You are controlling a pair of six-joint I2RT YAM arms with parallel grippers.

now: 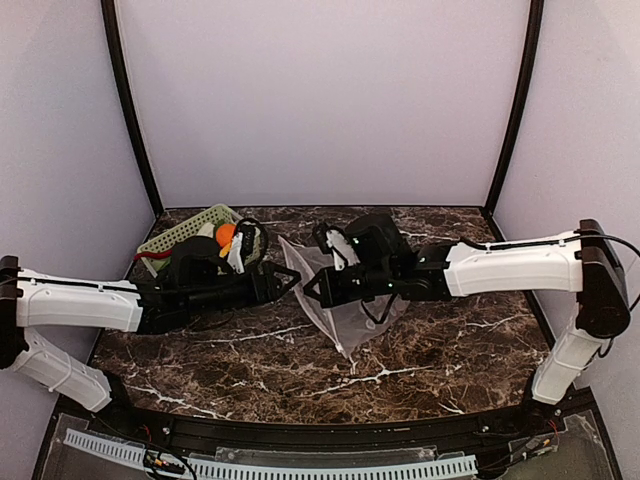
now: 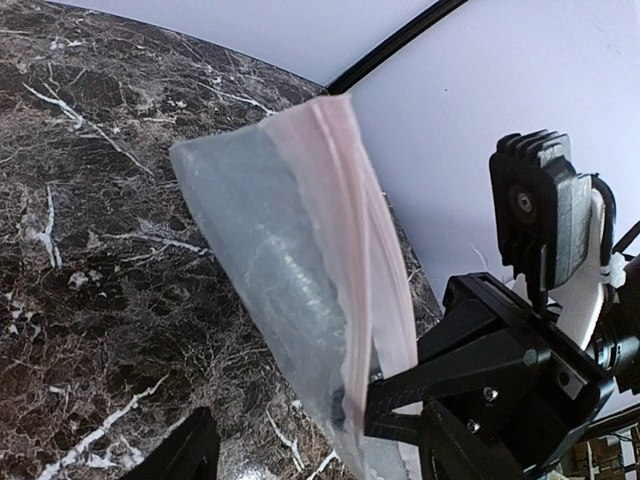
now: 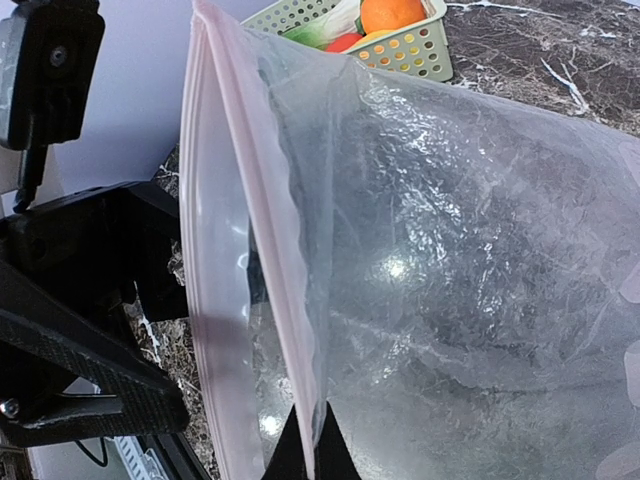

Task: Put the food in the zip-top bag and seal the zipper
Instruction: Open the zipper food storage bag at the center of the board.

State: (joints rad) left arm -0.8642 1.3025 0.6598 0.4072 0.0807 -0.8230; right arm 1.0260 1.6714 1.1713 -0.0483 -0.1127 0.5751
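The clear zip-top bag [image 1: 345, 305] hangs upright between both grippers over the middle of the table. Its pink zipper [image 3: 205, 260] runs up the mouth edge, which gapes slightly. My right gripper [image 3: 311, 455] is shut on one lip of the bag's mouth. My left gripper [image 2: 328, 458] is open, its fingers straddling the bag's lower mouth edge without pinching it. The food lies in the pale green basket [image 1: 180, 234] at the back left: an orange fruit [image 3: 392, 12], a red chili [image 3: 343, 42] and green-white bok choy [image 3: 322, 24]. The bag [image 2: 280, 250] holds no food.
The basket [image 3: 415, 52] sits just behind the left arm's wrist, by the left wall. Pale walls with black corner posts [image 1: 128, 110] close in the dark marble table [image 1: 400, 370]. The black front rail [image 1: 300, 430] runs along the near edge.
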